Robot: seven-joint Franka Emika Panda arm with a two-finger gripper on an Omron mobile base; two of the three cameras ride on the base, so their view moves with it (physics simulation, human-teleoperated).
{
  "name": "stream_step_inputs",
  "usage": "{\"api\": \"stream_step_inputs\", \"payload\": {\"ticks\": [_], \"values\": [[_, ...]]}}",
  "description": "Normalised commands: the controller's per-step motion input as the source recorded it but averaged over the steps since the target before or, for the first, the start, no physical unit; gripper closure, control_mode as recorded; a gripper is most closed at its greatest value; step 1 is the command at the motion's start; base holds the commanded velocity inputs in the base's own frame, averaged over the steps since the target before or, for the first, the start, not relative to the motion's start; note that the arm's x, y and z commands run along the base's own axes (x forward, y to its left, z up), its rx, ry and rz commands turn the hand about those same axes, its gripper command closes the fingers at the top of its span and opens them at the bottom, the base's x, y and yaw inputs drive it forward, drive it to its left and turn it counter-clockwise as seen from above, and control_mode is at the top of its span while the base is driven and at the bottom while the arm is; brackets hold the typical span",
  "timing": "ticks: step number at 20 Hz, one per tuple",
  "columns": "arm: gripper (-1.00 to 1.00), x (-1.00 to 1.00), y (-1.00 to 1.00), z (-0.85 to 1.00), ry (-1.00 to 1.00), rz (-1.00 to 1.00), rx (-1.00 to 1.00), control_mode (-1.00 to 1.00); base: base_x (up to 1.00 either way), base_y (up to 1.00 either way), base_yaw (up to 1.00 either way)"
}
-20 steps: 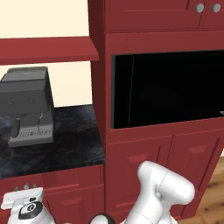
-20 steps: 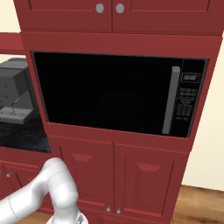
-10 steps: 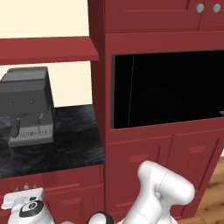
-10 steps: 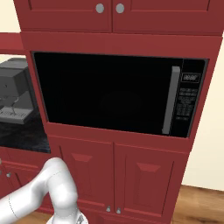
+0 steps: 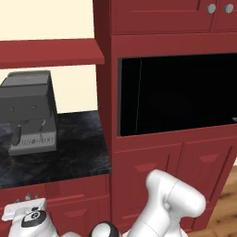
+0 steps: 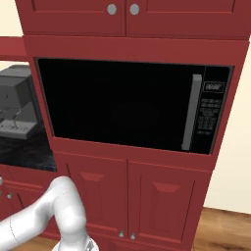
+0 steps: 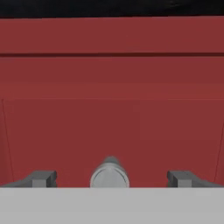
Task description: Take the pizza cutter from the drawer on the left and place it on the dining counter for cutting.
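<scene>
Both base views looked forward from behind the arm and shared the microwave (image 6: 132, 105) and coffee machine (image 5: 28, 111). The hand view faced the drawer (image 7: 112, 109) closely, its knob (image 7: 110, 174) between the pincer (image 7: 112, 178) tips.

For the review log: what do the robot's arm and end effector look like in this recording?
The arm is glossy white with rounded, bulbous link housings and a dark, shiny ball-like joint low in the left base view. The end effector has two small dark grey finger tips with blunt, squared ends. No cables are visible, but there is a black ring marking on the white housing.
</scene>
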Motion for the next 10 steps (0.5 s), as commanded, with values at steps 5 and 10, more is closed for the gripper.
{"api": "stream_step_inputs", "payload": {"ticks": [5,10], "values": [[-1.0,0.0,0.0,-0.54,-0.03,0.0,0.0,-1.0,0.0,0.0,0.0],[-1.0,0.07,0.0,-0.53,-0.05,0.0,0.01,-1.0,0.0,0.0,0.0]]}}
